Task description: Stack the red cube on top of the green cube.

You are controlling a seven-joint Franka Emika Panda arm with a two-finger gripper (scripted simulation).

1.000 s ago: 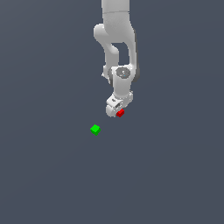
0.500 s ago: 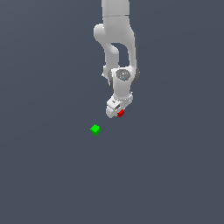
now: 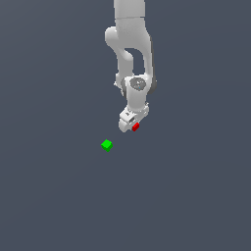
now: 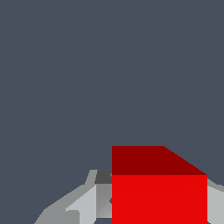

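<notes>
In the wrist view the red cube (image 4: 159, 188) fills the space between my two grey fingers (image 4: 87, 203), which press on its sides. The exterior view shows the same red cube (image 3: 136, 127) at the tip of my white gripper (image 3: 133, 126), which is shut on it. The green cube (image 3: 107, 145) lies alone on the dark grey floor, a short way toward the exterior view's left and nearer the camera than the gripper. It does not show in the wrist view. Whether the red cube rests on the floor or hangs just above it cannot be told.
The white arm (image 3: 131, 44) comes down from the top of the exterior view to the gripper. Plain dark grey floor (image 3: 196, 196) surrounds both cubes.
</notes>
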